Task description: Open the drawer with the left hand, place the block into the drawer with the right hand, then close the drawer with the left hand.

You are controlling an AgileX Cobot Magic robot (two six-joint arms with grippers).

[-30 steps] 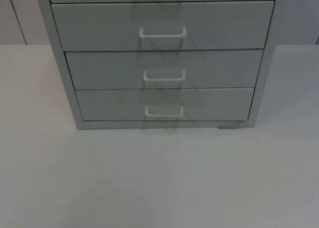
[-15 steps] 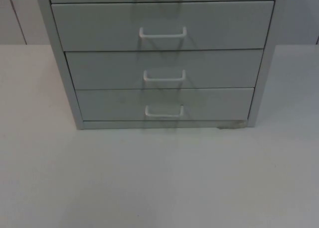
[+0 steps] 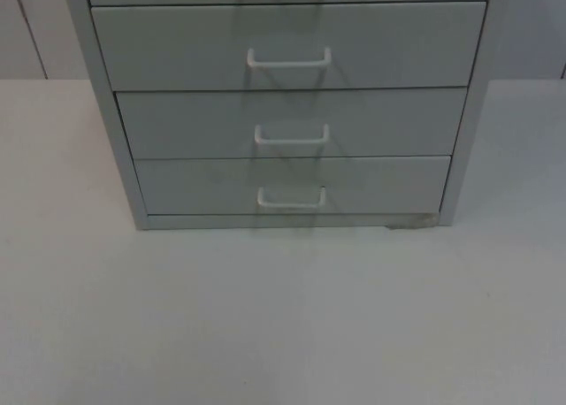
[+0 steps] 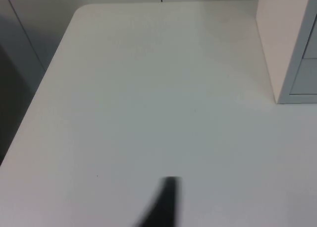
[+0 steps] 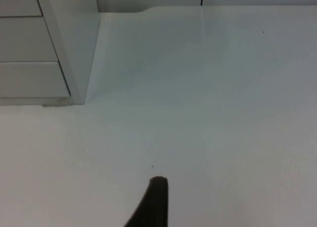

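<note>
drawers all shut, both arms waiting off to the sides

drawer unit (image 3: 287, 104) stands at the back of the white surface (image 3: 283, 317), in the middle, up against the grey wall (image 3: 18, 34). three drawer fronts show in full in the top view, stacked one above another, with the lower edge of a fourth above them. each of the three has a white bar handle at its centre: upper handle (image 3: 289, 58), middle handle (image 3: 292, 136), bottom handle (image 3: 291, 198). every front sits flush with the frame, so what lies inside any drawer cannot be told.

left gripper (image 4: 163, 207) hangs over bare surface on the left side of the unit, well apart from it; the unit's side panel (image 4: 277, 43) and a bit of its front stand near the far end of the surface in the left wrist view. one dark fingertip shows, and whether the fingers are spread or pressed together cannot be told.

right gripper (image 5: 153, 204) hangs over bare surface on the right side of the unit, also well apart from it; the right wrist view takes in the unit's right corner (image 5: 74, 48) and the ends of three drawer fronts. again one fingertip, state of the fingers not clear.
</note>
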